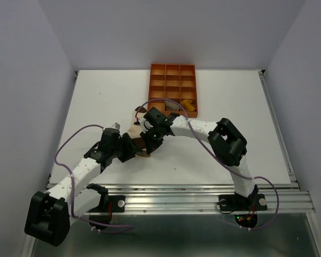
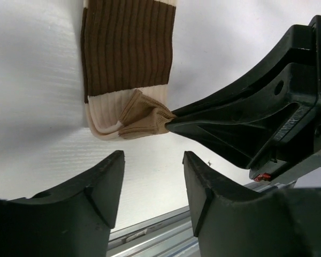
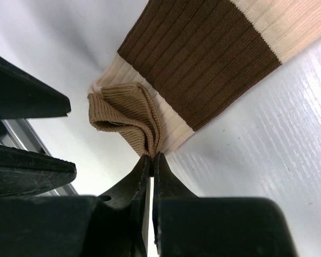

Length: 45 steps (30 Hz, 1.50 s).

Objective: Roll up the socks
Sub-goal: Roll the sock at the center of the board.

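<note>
- Left gripper (image 2: 152, 160), low in its wrist view, stands open with a clear gap between its fingers, holding nothing.
- Right gripper (image 3: 151, 156) is pinched tight on the folded tan end of the cream sock (image 3: 203, 59).
- That brown-banded sock lies flat on the white table (image 1: 230, 107), mid-frame in the top view.
- Farther up, the orange gridded tray (image 1: 173, 66) holds the taupe sock (image 1: 172, 106) and the mustard-yellow sock (image 1: 189, 105) in its nearest row.
</note>
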{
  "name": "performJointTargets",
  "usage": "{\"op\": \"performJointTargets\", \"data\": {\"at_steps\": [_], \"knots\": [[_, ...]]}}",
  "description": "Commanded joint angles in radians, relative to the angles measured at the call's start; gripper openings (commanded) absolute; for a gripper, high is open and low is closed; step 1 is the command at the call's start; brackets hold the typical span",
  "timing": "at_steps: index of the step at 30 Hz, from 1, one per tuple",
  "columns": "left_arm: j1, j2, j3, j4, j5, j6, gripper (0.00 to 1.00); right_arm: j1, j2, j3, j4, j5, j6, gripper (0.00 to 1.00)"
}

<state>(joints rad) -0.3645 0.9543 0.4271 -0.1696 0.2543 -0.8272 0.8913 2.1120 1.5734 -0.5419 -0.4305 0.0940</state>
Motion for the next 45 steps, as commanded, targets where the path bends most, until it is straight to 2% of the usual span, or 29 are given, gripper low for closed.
{"op": "performJointTargets", "data": {"at_steps": [1,12,17,19,24,29,32,34,37,41,42,45], "knots": [[0.001,-0.011,0.021,0.032,-0.01,0.017,0.56,0.0,0.017,0.06,-0.015,-0.016,-0.014,0.01],[0.001,0.047,0.038,-0.034,-0.153,0.005,0.55,0.0,0.042,0.102,-0.036,-0.022,-0.071,0.01],[0.001,0.05,0.041,-0.027,-0.148,0.004,0.54,0.0,0.072,0.154,-0.07,-0.01,-0.12,0.01],[0.001,0.066,0.038,-0.041,-0.17,-0.006,0.5,0.0,0.078,0.174,-0.084,-0.007,-0.134,0.01],[0.001,0.13,0.044,-0.031,-0.196,-0.033,0.51,0.0,0.095,0.192,-0.116,-0.011,-0.16,0.01],[0.001,0.175,0.053,-0.005,-0.205,-0.029,0.59,0.0,0.098,0.191,-0.127,-0.01,-0.178,0.01],[0.001,0.178,0.052,0.001,-0.194,-0.026,0.7,0.0,0.108,0.2,-0.141,-0.007,-0.191,0.01],[0.001,0.152,0.042,0.031,-0.172,-0.023,0.82,0.0,0.115,0.209,-0.15,-0.007,-0.203,0.01],[0.001,0.112,0.019,0.073,-0.145,-0.013,0.87,0.0,0.129,0.226,-0.156,-0.004,-0.208,0.01],[0.002,0.129,0.016,0.061,-0.164,-0.02,0.84,0.0,0.135,0.244,-0.155,0.001,-0.201,0.01],[0.001,0.148,0.016,0.059,-0.153,-0.012,0.79,0.0,0.14,0.252,-0.153,0.002,-0.195,0.01],[0.001,0.169,0.018,0.064,-0.132,0.002,0.75,0.0,0.152,0.263,-0.155,0.012,-0.182,0.01]]}}
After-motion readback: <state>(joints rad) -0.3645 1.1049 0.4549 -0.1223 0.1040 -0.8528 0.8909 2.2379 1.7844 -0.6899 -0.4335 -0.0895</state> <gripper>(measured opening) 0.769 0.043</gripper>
